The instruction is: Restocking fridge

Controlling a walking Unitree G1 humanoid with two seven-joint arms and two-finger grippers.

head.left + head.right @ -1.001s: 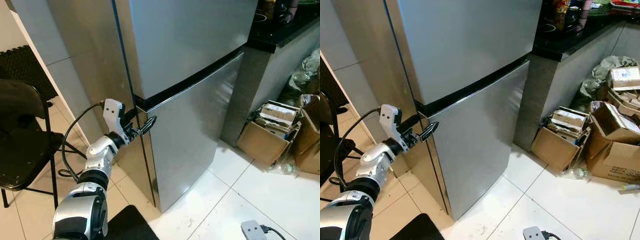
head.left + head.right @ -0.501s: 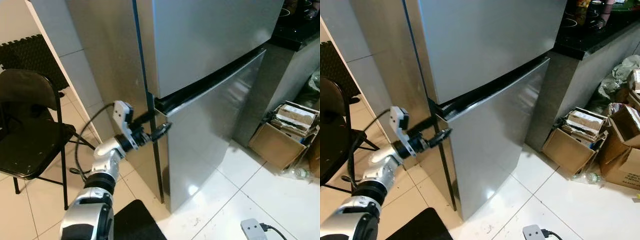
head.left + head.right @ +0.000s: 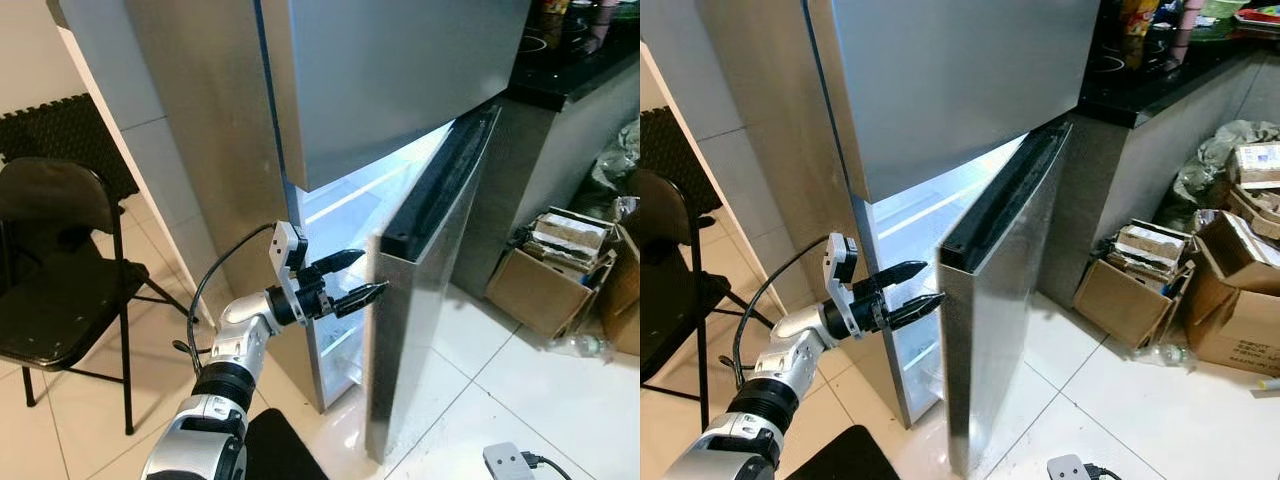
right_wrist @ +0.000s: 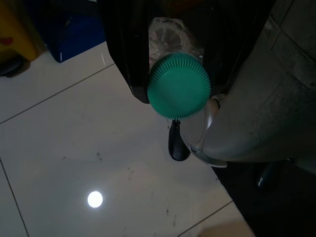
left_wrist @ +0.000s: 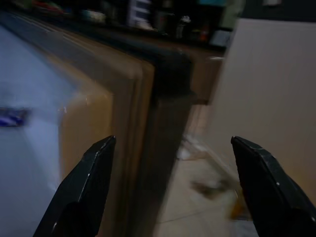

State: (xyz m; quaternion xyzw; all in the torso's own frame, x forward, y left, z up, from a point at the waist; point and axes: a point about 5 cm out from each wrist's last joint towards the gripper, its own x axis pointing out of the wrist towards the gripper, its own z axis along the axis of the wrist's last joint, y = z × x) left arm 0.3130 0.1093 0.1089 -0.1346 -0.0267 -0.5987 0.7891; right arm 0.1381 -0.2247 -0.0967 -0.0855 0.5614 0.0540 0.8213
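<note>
Door (image 3: pixel 420 300) swung open since 0.5 s ago | left gripper (image 3: pixel 355 277) fingers apart beside its edge | right gripper (image 4: pixel 174 103) clamps green-capped bottle (image 4: pixel 179 85) | cardboard boxes (image 3: pixel 1140 280) near counter

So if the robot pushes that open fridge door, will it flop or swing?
Probably swing stiffly: the lower door looks like thick flat metal, hinged at one side. It likely feels heavy. The open left gripper might slip on its smooth edge.

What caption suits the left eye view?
Left gripper, open, beside the edge of the ajar lower fridge door.
</note>
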